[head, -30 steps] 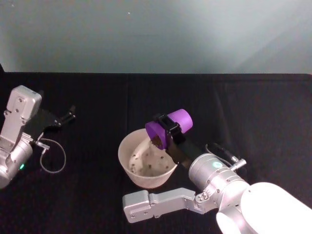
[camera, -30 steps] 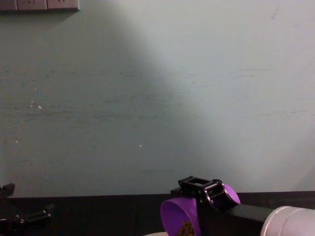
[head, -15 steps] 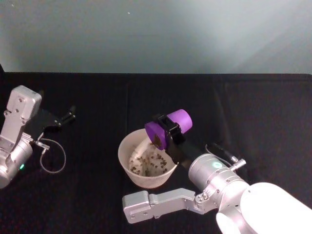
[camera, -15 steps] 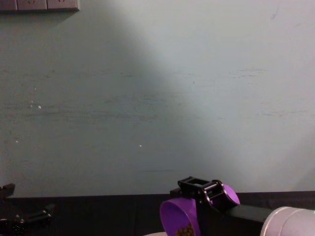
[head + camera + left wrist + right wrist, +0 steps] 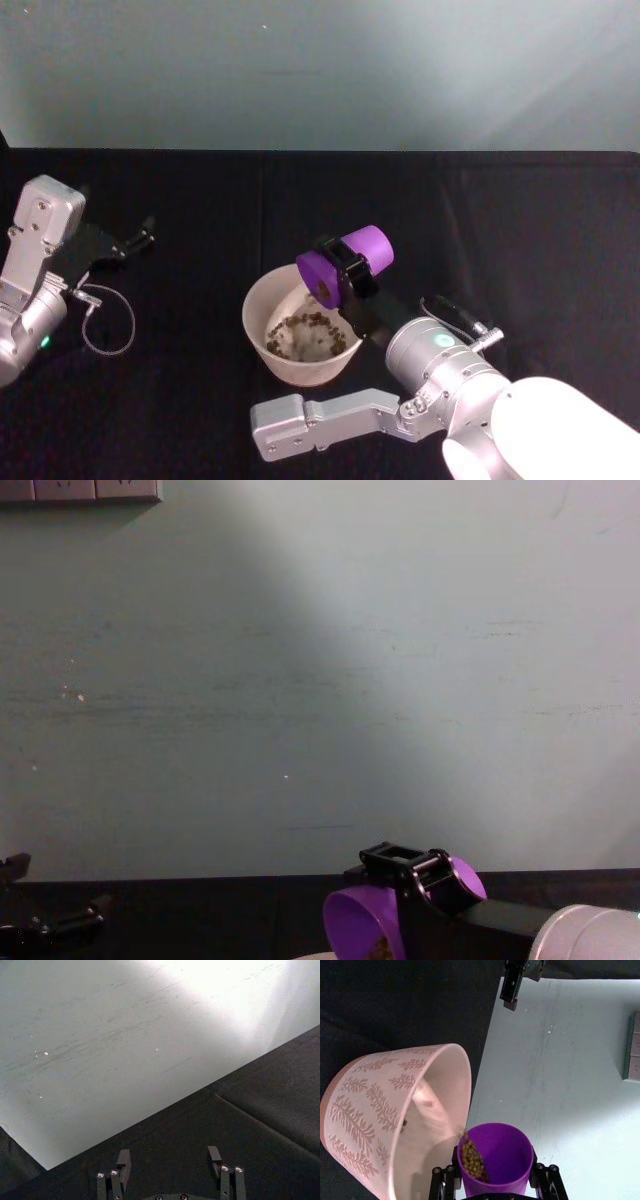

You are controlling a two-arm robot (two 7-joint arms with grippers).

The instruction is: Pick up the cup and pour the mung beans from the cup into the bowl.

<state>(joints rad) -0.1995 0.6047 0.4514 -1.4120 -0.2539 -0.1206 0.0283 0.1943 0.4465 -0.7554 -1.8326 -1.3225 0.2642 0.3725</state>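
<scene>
More beans [image 5: 312, 325] lie in the bowl [image 5: 290, 372] vs 1 s ago, w/ the right gripper [image 5: 350, 272] clamping the cup [image 5: 368, 243] tipped over its right rim; risk: last beans clip the rim & spill; left gripper [image 5: 135, 240] idle far left, jaws apart.

Smooth plastic cup [image 5: 370, 243], matt leaf-patterned bowl [image 5: 300, 372], black cloth table cover [image 5: 200, 200]

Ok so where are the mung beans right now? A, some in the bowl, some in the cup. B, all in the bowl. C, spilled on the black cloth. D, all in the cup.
A: mung beans lie in the bowl, and a clump sits at the lip of the tilted cup held by the right gripper.
</scene>
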